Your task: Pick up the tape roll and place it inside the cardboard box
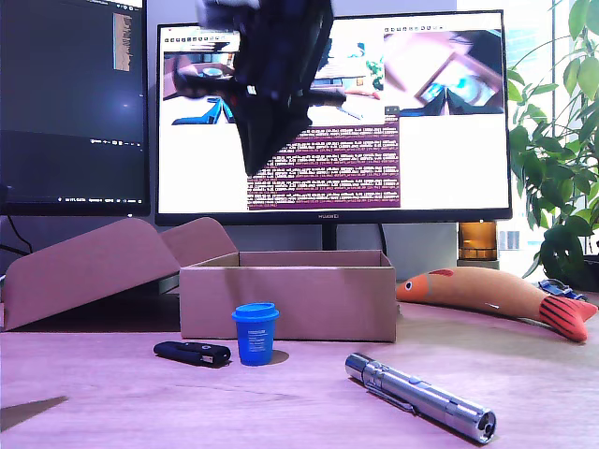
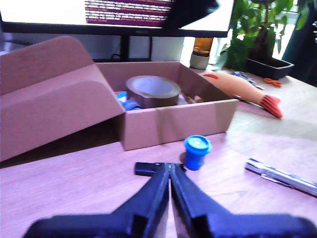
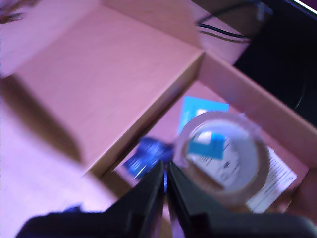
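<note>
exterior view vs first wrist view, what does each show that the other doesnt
Only the exterior view shows more than a bit of an arm hanging above the cardboard box, blurred, so its hand cannot be read.

Only the first wrist view shows the inside of the box, with the tape roll lying in it, and my first hand with its fingers together over the table.

Both show the blue cup, the silver torch, the black stick and the fish toy.
</note>
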`<control>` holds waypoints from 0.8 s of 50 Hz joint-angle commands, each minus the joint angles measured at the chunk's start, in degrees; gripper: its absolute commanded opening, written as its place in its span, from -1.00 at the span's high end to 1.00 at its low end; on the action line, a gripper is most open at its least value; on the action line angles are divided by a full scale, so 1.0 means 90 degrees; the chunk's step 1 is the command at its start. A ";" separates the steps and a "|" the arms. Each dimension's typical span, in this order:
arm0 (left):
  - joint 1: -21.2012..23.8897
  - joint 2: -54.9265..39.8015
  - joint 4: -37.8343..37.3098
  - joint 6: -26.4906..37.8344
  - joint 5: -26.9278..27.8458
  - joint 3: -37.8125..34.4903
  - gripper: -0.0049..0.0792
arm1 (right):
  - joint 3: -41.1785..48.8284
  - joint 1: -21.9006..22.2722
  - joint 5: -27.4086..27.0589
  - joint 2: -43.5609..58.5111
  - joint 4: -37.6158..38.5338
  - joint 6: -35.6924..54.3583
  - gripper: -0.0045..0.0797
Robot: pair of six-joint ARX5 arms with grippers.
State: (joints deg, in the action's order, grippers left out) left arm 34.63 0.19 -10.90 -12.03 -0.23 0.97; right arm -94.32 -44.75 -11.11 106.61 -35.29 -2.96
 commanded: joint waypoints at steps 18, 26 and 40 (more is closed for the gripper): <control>-0.0330 0.0061 0.0170 -0.0027 0.0002 -0.0119 0.93 | 0.4036 0.0614 -0.0265 -0.3101 0.2110 -0.0253 0.92; -0.0330 0.0061 0.0170 -0.0029 0.0019 -0.0119 0.93 | 0.5418 0.1350 -0.0270 -0.4408 0.2667 -0.0313 0.92; -0.0330 0.0061 0.0155 -0.0019 -0.0073 -0.0119 0.93 | 0.7300 0.2803 -0.0153 -0.6538 0.3155 -0.0325 0.92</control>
State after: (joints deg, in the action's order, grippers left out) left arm 31.81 0.19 -9.91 -12.05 -0.58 0.97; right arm -31.31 -20.91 -13.08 50.24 -8.05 -5.74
